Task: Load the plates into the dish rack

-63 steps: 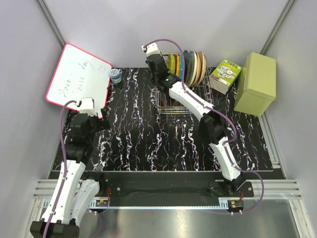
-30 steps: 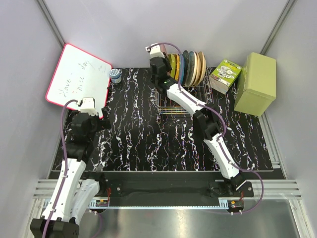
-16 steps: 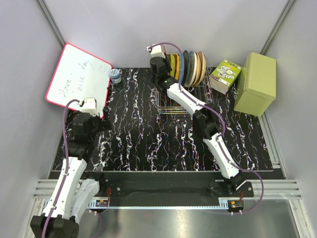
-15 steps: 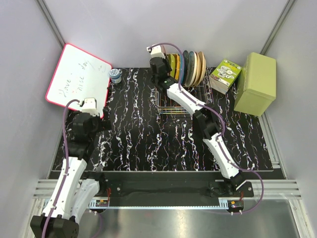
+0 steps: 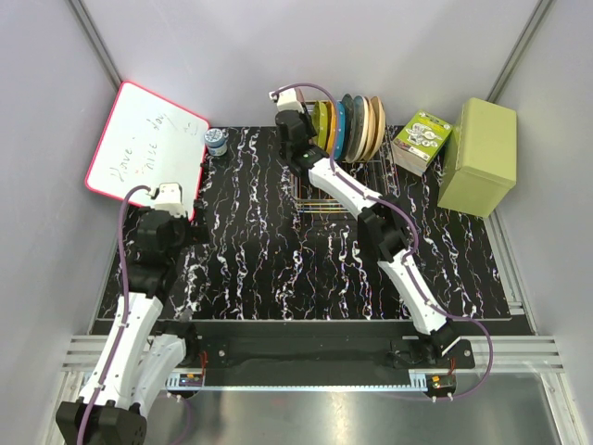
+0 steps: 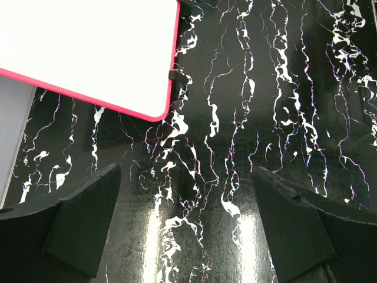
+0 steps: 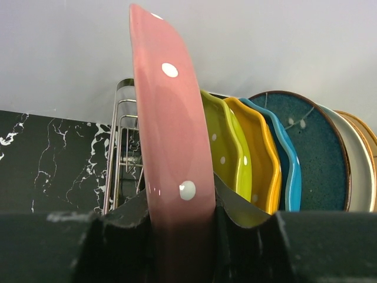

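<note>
Three dotted, scallop-edged plates (image 5: pixel 330 125): yellow-green (image 7: pixel 227 147), orange (image 7: pixel 259 159), blue (image 7: pixel 288 171) stood upright in chrome wire rack (image 7: pixel 121 118). Glossy pink (image 7: pixel 171 147) upright just beside yellow-green, clamped by right end effector (image 7: pixel 179 215). Left end effector (image 6: pixel 185 236) fingers apart over marbled tabletop (image 6: pixel 283 118).

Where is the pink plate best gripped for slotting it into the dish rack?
By its near rim, approached edge-on from the front, pinching both faces, as the right gripper does. The pink plate stands upright, parallel to the yellow-green plate in the dish rack, so this likely leaves its far edge free to slot in.
</note>
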Controlling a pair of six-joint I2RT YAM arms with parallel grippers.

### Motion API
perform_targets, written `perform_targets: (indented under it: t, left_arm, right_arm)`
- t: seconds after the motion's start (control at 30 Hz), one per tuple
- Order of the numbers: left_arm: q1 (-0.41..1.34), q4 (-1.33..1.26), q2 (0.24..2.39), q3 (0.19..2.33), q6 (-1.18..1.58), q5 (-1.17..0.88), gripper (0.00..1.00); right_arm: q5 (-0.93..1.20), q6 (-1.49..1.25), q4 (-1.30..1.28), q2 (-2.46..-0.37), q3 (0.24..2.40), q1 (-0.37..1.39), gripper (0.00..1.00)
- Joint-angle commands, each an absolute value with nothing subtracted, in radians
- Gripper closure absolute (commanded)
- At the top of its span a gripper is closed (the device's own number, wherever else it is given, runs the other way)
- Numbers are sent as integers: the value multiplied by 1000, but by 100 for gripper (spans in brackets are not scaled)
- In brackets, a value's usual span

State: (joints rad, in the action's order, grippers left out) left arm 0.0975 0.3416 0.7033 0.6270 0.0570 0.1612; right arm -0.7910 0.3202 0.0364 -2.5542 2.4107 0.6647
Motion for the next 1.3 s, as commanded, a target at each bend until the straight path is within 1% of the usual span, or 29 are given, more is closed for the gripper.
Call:
perform_targets:
  t: [0.0,0.23,0.6,0.67,0.7,0.73,0.9,0.93,1.07,1.27]
  left_arm:
    - [103,275,701,620,48,147,1]
    - [103,276,701,617,48,146,1]
    - [103,275,707,614,46,138,1]
    - [103,273,707,615,45,137,1]
    - [103,273,706,612,44,135,1]
    - [103,273,707,612,44,135,1]
    - [103,272,706,611,43,129,1]
    - [103,272,704,611,43,129,1]
    - [104,273,704,611,43,124,1]
    - [104,270,701,607,41,114,1]
  right_arm:
    - [-798,316,166,-2526,2485,676,100]
    - [-793,275,118,-2583,2487,683,100]
    - [-822,265,110,-2626,2507,684,99]
    - [-830,267,110,-2631,2508,683,88]
    - [-830,268,110,-2631,2510,684,74]
    - [-834,273,115,-2632,2508,683,70]
    - [-848,284,127,-2631,2505,683,58]
    - [-851,287,130,-2628,2503,683,53]
    - [-862,298,135,-2617,2488,683,48]
    - [-877,351,181,-2571,2451,693,47]
